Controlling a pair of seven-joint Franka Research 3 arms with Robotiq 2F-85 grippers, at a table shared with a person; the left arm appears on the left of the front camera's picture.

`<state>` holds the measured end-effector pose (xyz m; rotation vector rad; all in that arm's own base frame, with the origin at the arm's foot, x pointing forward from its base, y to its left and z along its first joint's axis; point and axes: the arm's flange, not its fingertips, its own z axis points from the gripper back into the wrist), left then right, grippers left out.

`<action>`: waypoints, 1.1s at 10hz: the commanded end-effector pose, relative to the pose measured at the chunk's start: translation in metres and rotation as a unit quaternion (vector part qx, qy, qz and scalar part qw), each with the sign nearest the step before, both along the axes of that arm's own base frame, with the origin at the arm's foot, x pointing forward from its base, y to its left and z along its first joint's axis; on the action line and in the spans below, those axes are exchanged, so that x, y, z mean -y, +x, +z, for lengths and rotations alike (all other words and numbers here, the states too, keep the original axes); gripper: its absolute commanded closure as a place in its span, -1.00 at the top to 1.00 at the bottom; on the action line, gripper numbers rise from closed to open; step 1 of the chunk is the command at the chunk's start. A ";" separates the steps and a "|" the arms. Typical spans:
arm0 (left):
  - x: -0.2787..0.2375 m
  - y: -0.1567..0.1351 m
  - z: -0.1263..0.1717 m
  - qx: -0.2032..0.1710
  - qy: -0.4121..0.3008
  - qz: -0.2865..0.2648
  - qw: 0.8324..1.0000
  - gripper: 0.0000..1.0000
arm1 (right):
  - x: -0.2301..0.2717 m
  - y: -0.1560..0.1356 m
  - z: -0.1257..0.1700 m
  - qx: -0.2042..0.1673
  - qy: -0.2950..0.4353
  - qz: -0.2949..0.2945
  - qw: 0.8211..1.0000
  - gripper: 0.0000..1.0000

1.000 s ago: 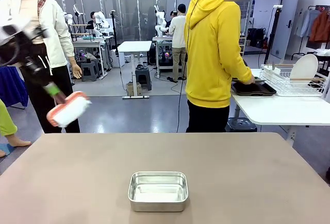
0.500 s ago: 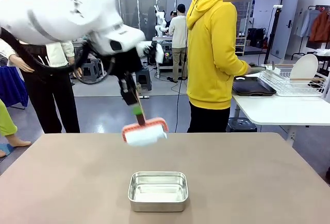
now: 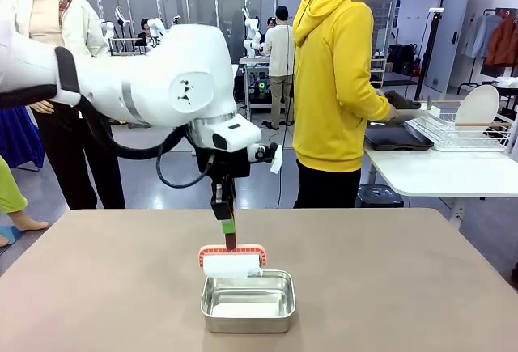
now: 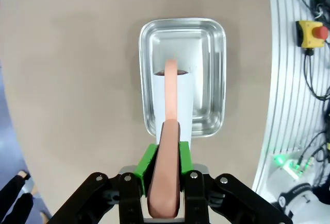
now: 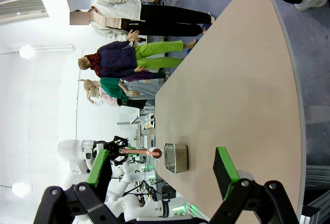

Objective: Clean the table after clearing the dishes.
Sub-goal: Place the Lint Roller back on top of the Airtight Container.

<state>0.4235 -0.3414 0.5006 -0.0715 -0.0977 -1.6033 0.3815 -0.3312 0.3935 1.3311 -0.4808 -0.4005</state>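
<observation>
Left gripper clamps the salmon-pink handle of a roller brush, whose white roll hangs over the far rim of the steel pan; right gripper stands wide open, holding nothing. Pan sits near the front middle of the table, a taupe-brown matte top with rounded corners, bare around it. Beyond its far edge, a person in a yellow hoodie faces a white side table with a dark tray and wire rack.
</observation>
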 end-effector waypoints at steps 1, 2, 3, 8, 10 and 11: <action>0.012 0.010 -0.008 -0.011 -0.010 -0.009 1.000 -0.55 | -0.001 -0.001 0.003 0.003 -0.001 -0.001 1.000 1.00; 0.021 0.012 -0.017 -0.026 -0.011 -0.011 1.000 -0.55 | -0.001 -0.001 0.003 0.003 -0.001 -0.001 1.000 1.00; 0.027 0.014 -0.024 -0.043 -0.007 -0.007 0.999 -0.55 | -0.001 -0.001 0.003 0.003 -0.001 -0.001 1.000 1.00; 0.048 0.046 -0.071 -0.056 0.007 -0.023 0.998 -0.55 | -0.001 -0.001 0.003 0.003 -0.001 -0.001 1.000 1.00; 0.045 0.052 -0.079 -0.056 0.014 -0.018 0.998 0.06 | -0.001 -0.001 0.003 0.003 -0.001 -0.001 1.000 1.00; 0.046 0.051 -0.078 -0.052 0.018 -0.025 0.998 0.05 | -0.001 -0.001 0.003 0.003 -0.001 -0.001 1.000 1.00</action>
